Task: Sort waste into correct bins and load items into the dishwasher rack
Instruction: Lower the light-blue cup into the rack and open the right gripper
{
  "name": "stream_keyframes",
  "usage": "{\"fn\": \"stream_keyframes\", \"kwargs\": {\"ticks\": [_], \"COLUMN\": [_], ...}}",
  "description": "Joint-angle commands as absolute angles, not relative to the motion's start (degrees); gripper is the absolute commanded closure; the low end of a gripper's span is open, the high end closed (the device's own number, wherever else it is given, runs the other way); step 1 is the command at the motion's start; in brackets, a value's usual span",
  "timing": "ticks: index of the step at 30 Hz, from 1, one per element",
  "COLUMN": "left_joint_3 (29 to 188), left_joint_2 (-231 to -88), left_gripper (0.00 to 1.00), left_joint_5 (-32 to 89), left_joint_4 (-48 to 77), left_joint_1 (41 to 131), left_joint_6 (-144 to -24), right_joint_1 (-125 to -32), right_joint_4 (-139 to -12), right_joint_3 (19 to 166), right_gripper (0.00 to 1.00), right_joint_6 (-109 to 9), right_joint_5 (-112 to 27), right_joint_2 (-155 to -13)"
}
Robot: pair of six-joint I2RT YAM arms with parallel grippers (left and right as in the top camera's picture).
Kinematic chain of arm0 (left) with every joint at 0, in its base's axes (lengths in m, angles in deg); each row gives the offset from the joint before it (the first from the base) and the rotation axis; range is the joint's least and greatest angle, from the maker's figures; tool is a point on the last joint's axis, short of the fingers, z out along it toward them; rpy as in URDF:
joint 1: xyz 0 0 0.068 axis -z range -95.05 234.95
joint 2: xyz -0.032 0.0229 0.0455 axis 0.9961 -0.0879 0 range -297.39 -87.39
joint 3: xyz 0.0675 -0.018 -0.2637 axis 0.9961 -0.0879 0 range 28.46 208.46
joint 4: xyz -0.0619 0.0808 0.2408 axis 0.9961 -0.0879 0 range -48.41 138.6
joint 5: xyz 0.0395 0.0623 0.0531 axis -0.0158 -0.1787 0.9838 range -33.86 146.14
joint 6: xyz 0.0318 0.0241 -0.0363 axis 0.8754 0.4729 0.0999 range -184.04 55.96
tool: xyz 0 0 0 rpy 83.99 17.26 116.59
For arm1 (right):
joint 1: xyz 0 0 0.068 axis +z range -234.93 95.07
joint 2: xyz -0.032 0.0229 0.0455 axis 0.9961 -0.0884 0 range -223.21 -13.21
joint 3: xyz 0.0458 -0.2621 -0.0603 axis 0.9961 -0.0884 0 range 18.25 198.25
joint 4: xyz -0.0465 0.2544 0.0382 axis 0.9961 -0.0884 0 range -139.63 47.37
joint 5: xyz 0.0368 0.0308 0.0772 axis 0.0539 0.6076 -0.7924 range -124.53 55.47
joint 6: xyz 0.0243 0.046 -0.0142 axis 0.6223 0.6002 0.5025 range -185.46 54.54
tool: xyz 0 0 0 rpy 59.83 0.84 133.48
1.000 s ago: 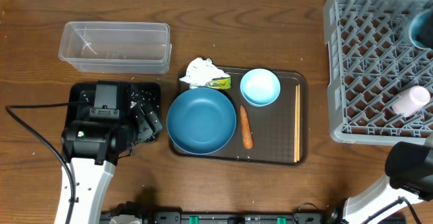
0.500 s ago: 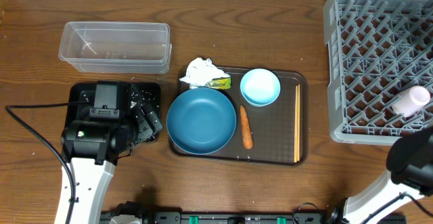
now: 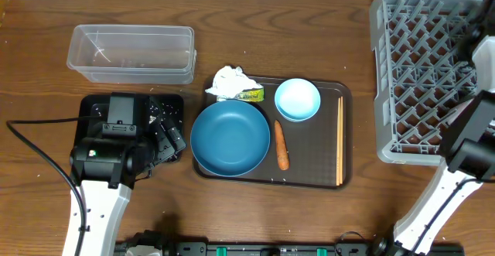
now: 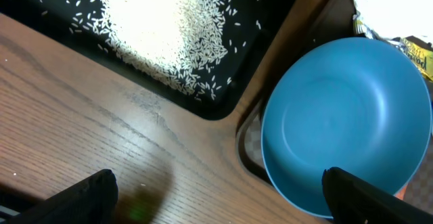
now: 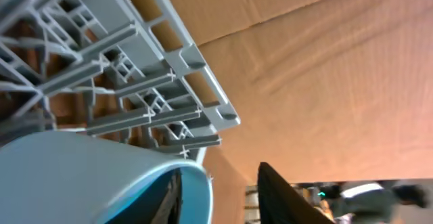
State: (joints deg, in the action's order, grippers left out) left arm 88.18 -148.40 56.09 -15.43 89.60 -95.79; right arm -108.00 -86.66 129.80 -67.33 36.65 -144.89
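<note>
Wood-grain desk (image 3: pixel 309 225) fills my overhead feed. At far left sits the clear tub (image 3: pixel 131 52), and just in front of it the black tray (image 3: pixel 174 105), mostly hidden under my left arm (image 3: pixel 100 159). On the left wrist feed the rice (image 4: pixel 155 28) lies heaped in that tray. The left end effector (image 4: pixel 226 204) hangs above the strip of desk between it and the teal bowl (image 4: pixel 345 122), its 2 fingers spread wide with nothing between them.

The brown serving tray (image 3: pixel 309 163) in the middle carries the teal bowl, the small light-blue bowl (image 3: pixel 298 99) and the carrot (image 3: pixel 281 145) just right of the big bowl. The chopsticks (image 3: pixel 339 140) lie along its right side, and the tissue (image 3: pixel 230 80) and wrapper (image 3: pixel 250 95) are at its back left corner.

The grey rack (image 3: pixel 418 70) stands at right, and my right arm (image 3: pixel 468 144) reaches over its near right corner. On the right wrist feed the right end effector (image 5: pixel 223 197) has its fingers parted. The light-blue cup (image 5: pixel 88 176) sits low beside the rack's lattice, its rim next to 1 finger, with a clear gap to the other. I cannot tell whether the cup rests on the grid.
</note>
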Motion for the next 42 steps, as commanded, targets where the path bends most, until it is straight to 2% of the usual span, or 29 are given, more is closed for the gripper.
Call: {"fn": "stream_keyframes", "kwargs": {"ticks": [1,4,9,15,21,24,28,32,38,42], "left_joint_3": [88.9,88.9,88.9,88.9,88.9,88.9,88.9,88.9,88.9,88.9], "left_joint_2": [-148.4,-148.4,-148.4,-148.4,-148.4,-148.4,-148.4,-148.4,-148.4,-148.4], "left_gripper": [0.01,0.01,0.0,0.01,0.01,0.01,0.01,0.01,0.01,0.01], "left_joint_5": [56.1,56.1,56.1,56.1,56.1,56.1,56.1,56.1,56.1,56.1], "left_joint_4": [-15.5,-15.5,-15.5,-15.5,-15.5,-15.5,-15.5,-15.5,-15.5,-15.5], "left_joint_1": [89.4,89.4,89.4,89.4,89.4,89.4,89.4,89.4,89.4,89.4], "left_joint_6": [-96.3,-96.3,-96.3,-96.3,-96.3,-96.3,-96.3,-96.3,-96.3,-96.3], "right_joint_1": [-107.3,-105.6,-101.3,-96.2,-93.5,-93.7,-96.2,-101.5,-112.3,-119.5], "right_joint_4": [-86.1,-86.5,-91.3,-97.3,-103.2,-105.8,-109.2,-111.5,-112.6,-112.3], "right_joint_3": [129.9,130.0,130.6,137.8,146.3,149.2,150.6,150.6,150.5,150.5], "right_gripper": [0.57,0.46,0.41,0.4,0.4,0.39,0.38,0.4,0.46,0.44], "right_joint_6": [-70.2,-69.8,-64.6,-61.0,-57.2,-56.0,-55.7,-55.8,-56.7,-57.8], "right_joint_5": [39.7,36.8,24.8,7.2,-18.7,-18.6,-8.4,-8.2,-31.3,-43.6], "right_joint_2": [-145.1,-144.6,-141.7,-138.0,-136.3,-136.3,-136.3,-136.3,-136.3,-136.3]}}
